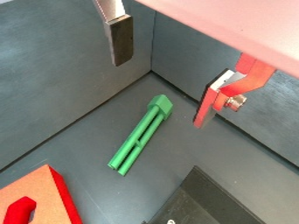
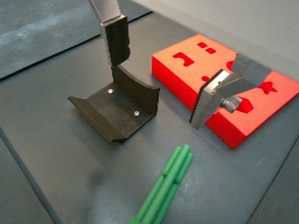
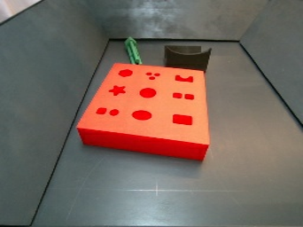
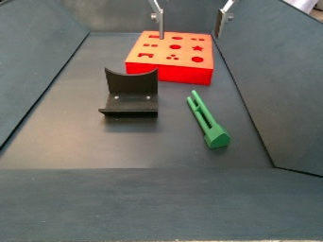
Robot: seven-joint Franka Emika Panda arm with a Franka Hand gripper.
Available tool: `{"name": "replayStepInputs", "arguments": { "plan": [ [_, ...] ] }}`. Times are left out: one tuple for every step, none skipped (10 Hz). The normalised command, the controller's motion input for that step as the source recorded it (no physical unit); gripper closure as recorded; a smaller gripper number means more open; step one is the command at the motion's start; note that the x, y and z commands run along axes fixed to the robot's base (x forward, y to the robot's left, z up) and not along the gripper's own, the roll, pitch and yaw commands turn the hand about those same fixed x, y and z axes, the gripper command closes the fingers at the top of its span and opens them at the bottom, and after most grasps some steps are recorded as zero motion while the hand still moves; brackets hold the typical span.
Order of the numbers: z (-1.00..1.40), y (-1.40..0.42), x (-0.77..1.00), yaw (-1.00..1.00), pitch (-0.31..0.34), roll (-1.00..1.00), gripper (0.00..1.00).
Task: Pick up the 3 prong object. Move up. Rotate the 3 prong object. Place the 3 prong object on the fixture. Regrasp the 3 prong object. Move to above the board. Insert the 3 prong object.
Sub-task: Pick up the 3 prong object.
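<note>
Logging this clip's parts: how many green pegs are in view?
1. The 3 prong object lies flat on the floor beside the fixture, apart from the board. The gripper hangs open above it. Nothing suggests a hidden second.

A robotics test cell is indicated: a bare dark grey floor [image 4: 76, 132] is enclosed by slanted grey walls [image 3: 71, 35], on which only a red board [image 3: 148, 102], a fixture [image 4: 130, 95] and a green 3 prong object [image 4: 206, 118] are laid out, with the gripper [image 4: 190, 9] hanging empty above the green object.

no readable text, labels, brands or numbers on anything
</note>
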Motion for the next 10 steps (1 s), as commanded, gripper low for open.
{"name": "replayStepInputs", "arguments": {
  "plan": [
    [-0.04,0.03,0.00,0.00,0.000,-0.09,0.00],
    [0.00,0.01,0.00,0.00,0.000,-0.01,0.00],
    [-0.73,-0.01,-0.37,0.04,-0.266,0.05,0.00],
    [-0.82,0.11,0.00,0.51,-0.190,-0.03,0.00],
    [-0.93,0.39,-0.01,0.59,-0.161,0.01,0.00],
    [-0.89,0.25,-0.21,0.87,-0.173,0.03,0.00],
    [-0.89,0.29,-0.25,0.83,-0.187,0.03,0.00],
    [-0.99,0.58,-0.15,0.51,-0.159,0.07,0.00],
    [-1.00,0.62,0.00,0.27,-0.046,0.13,0.00],
    [-0.93,0.76,0.00,0.20,-0.007,0.15,0.00]
  ]
}}
